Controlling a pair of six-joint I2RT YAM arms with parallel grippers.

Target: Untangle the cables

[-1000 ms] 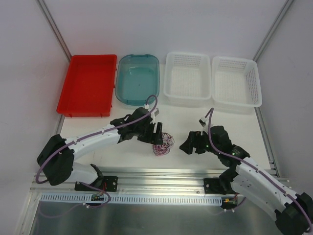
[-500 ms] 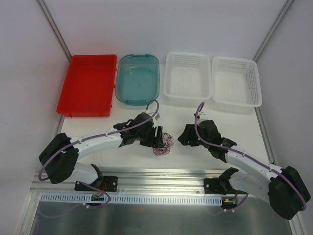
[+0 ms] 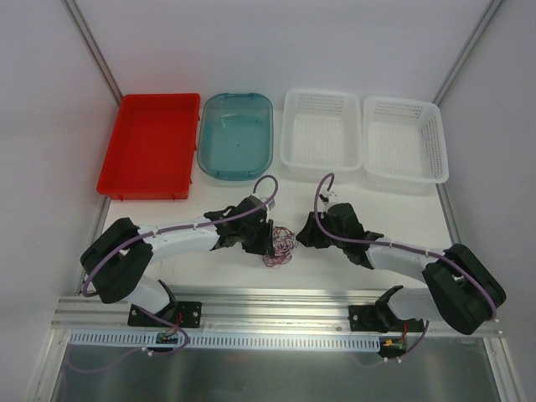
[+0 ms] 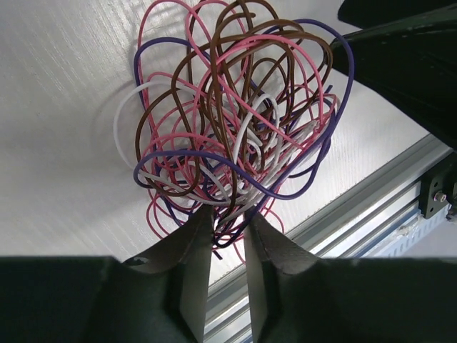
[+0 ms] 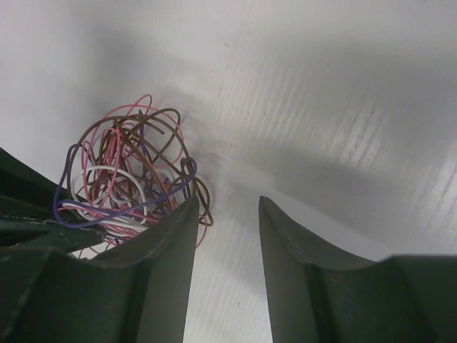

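Left gripper (image 4: pixel 226 230) pinches multicoloured clump of thin curly wire cables (image 4: pixel 235 121) | right gripper (image 5: pixel 227 232) partly open beside clump, holding nothing | step, judged: second grasp pending | next: clamp one outer loop, draw apart

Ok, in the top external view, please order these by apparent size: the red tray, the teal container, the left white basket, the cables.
1. red tray, largest.
2. left white basket and teal container: nearly alike, so I do not rank them.
3. cables, a small clump, clearly smallest.
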